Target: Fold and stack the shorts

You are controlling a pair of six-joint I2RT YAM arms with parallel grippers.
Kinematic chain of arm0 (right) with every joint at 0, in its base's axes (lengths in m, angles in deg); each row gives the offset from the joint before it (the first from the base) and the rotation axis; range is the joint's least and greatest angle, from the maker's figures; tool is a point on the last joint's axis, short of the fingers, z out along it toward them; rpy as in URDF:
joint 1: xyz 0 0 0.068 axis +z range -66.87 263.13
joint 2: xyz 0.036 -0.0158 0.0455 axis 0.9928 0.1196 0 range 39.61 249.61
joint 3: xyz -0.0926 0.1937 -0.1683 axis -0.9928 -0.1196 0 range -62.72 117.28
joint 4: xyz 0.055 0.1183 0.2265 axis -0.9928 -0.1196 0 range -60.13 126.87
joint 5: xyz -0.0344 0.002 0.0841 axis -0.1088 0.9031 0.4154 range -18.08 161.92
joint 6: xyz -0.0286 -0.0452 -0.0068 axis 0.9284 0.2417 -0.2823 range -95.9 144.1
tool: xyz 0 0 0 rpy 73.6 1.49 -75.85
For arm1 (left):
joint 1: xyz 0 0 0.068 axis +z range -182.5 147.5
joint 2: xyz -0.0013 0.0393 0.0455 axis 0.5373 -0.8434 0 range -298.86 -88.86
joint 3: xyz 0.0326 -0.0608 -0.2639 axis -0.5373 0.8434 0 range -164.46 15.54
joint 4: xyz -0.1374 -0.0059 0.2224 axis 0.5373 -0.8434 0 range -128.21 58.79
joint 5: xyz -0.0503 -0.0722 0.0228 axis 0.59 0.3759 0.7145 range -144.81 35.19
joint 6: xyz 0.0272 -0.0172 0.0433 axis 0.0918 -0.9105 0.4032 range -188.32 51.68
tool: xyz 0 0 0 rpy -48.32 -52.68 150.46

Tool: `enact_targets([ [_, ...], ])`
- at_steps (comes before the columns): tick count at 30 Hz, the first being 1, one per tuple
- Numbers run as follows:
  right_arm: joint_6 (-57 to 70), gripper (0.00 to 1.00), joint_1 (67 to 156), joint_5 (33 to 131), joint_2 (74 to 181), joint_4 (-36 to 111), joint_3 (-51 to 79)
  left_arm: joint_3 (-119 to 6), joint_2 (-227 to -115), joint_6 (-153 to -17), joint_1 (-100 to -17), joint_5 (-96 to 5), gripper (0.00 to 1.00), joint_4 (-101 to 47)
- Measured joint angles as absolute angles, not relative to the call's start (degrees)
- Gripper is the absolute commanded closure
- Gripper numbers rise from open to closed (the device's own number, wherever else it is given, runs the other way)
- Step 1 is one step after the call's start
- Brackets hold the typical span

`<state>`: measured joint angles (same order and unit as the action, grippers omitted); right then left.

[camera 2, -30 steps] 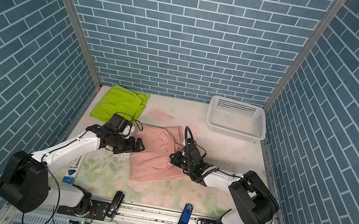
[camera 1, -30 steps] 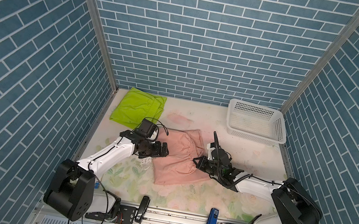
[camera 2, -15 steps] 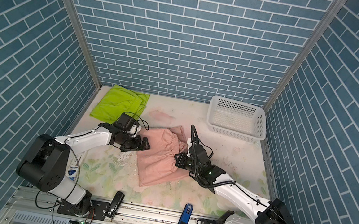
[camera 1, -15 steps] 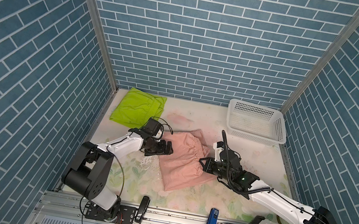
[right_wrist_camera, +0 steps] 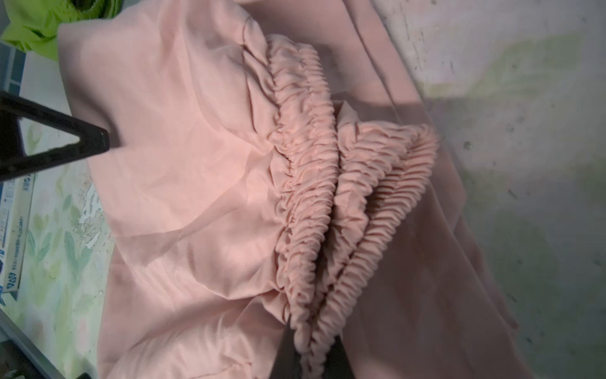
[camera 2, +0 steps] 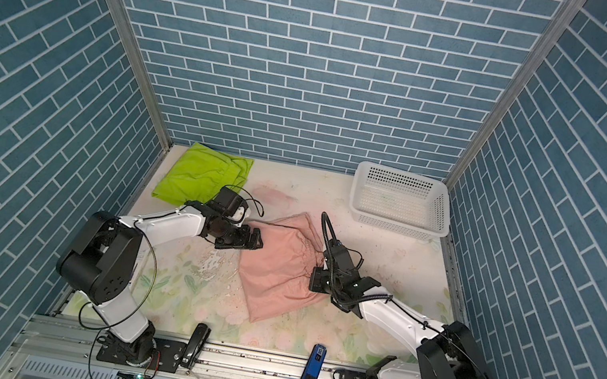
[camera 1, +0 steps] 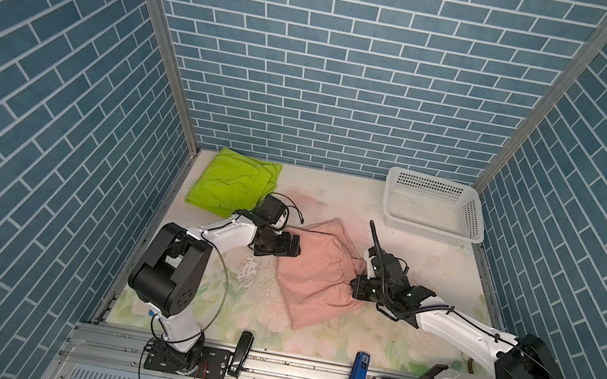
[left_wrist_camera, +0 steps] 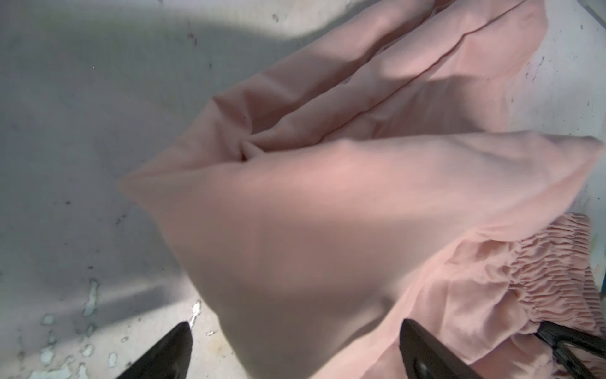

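Right now my right gripper (right_wrist_camera: 310, 357) is pinched tight on the gathered waistband (right_wrist_camera: 305, 170) of the pink shorts (camera 1: 314, 274) — my left gripper (left_wrist_camera: 295, 328) gapes wide over their opposite edge — and the green shorts (camera 1: 230, 186) lie folded just beyond that left gripper

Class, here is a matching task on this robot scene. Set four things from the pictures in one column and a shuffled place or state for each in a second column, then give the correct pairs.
Column one
1. green shorts
2. pink shorts
3. white basket
4. left gripper

Column two
A. jaws wide open, beside pink fabric
B. far right corner of the table
C. in the middle, waistband clamped by the right gripper
D. folded, far left corner

Pairs: 1-D, 2-C, 3-B, 4-A
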<state>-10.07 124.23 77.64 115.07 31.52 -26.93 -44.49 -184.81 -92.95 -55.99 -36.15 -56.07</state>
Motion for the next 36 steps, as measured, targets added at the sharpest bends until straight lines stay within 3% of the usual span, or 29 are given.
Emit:
enact_targets([
  [5, -6.0, 1.00, 124.2, 79.1, 116.1, 31.4, -24.9, -50.3, -181.7, -90.7, -60.7, -39.6, 0.05, -61.1],
  [11, -3.7, 1.00, 124.2, 79.8, 115.4, 32.1, -25.1, -53.8, -182.2, -89.0, -67.2, -37.0, 0.15, -57.8],
  [14, -2.5, 1.00, 124.2, 79.9, 114.3, 33.2, -26.0, -55.5, -187.1, -88.6, -69.3, -34.8, 0.30, -55.1],
  [16, -2.4, 1.00, 124.2, 79.9, 113.5, 34.5, -27.3, -57.3, -191.9, -88.5, -70.1, -33.9, 0.52, -54.4],
  [20, -2.4, 1.00, 124.2, 79.9, 112.2, 36.1, -29.3, -60.0, -198.6, -86.9, -70.4, -33.2, 0.69, -54.3],
  [36, -2.7, 1.00, 124.1, 80.1, 109.2, 44.0, -36.5, -71.2, -210.5, -85.3, -70.6, -30.4, 0.69, -54.6],
])
